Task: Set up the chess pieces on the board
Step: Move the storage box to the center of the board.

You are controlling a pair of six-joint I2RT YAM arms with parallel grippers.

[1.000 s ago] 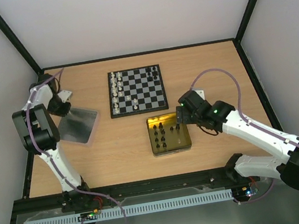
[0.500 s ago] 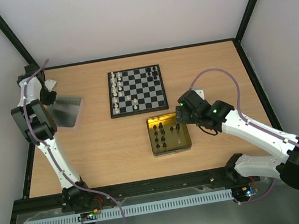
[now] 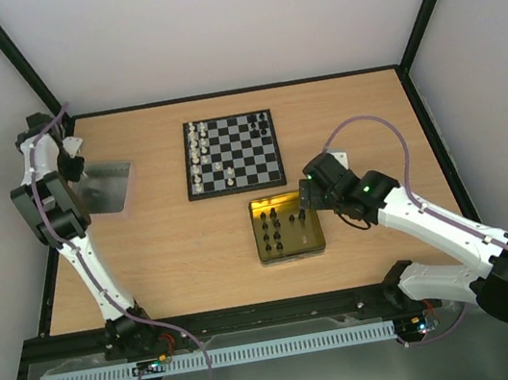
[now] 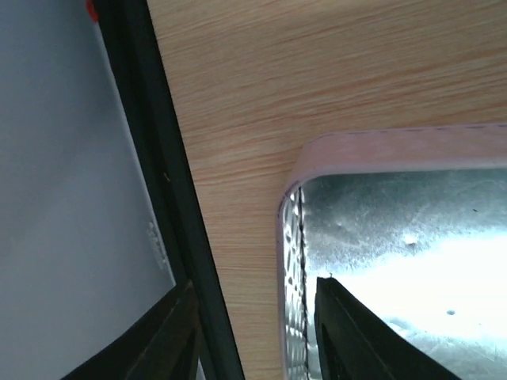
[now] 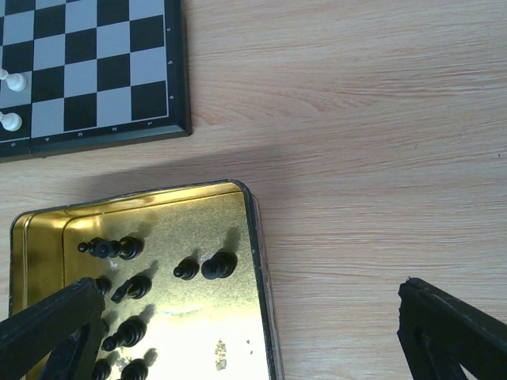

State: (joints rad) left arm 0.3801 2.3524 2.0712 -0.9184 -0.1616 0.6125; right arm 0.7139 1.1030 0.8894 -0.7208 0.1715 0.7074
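The board (image 3: 247,157) lies at the table's centre, with white chess pieces (image 3: 198,156) along its left columns; its corner (image 5: 95,71) and two white pieces (image 5: 11,101) show in the right wrist view. Black chess pieces (image 3: 278,229) (image 5: 214,265) stand in a yellow-tinted tray (image 3: 320,226) (image 5: 142,198). My right gripper (image 3: 303,203) (image 5: 249,336) hangs wide open over that tray's right edge, holding nothing. My left gripper (image 3: 69,168) (image 4: 253,336) is at the far left, open, its fingers either side of the silver tray's rim (image 4: 287,261) with gaps on both sides.
The silver metal tray (image 3: 110,193) lies near the table's left edge, beside the black frame post (image 4: 170,206) and the white wall. Bare wood surrounds the board and lies right of the yellow tray (image 5: 380,182).
The left arm drew the silver tray toward the far-left corner, then its jaws parted off the tray's rim. The right arm has not moved.
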